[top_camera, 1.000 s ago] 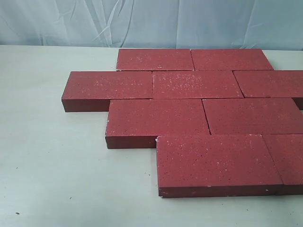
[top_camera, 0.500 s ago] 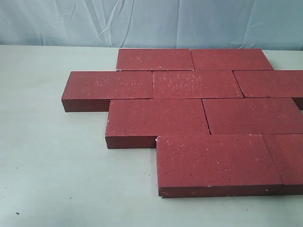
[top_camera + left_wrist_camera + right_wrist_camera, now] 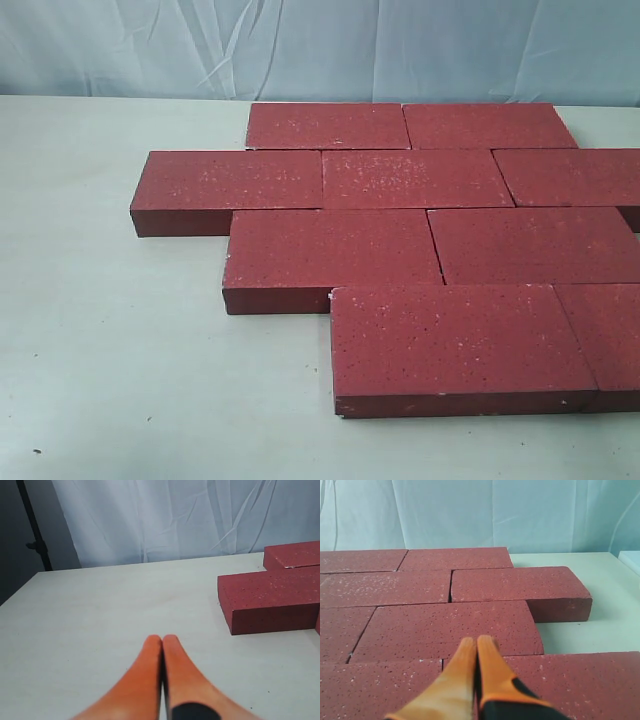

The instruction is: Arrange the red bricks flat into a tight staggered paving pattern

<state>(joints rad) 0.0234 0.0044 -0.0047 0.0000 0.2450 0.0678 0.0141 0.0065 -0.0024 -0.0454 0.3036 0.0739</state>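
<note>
Several red bricks (image 3: 420,230) lie flat on the pale table in four staggered rows, edges touching, with the nearest brick (image 3: 455,345) at the front right. No gripper shows in the exterior view. In the left wrist view my left gripper (image 3: 162,639) is shut and empty over bare table, apart from the leftmost brick (image 3: 272,600). In the right wrist view my right gripper (image 3: 476,641) is shut and empty, hovering above the laid red bricks (image 3: 450,627).
The pale table (image 3: 110,360) has bare surface to the left and front of the bricks. A wrinkled light-blue cloth (image 3: 300,45) hangs behind. A dark stand (image 3: 35,530) rises beyond the table's far corner in the left wrist view.
</note>
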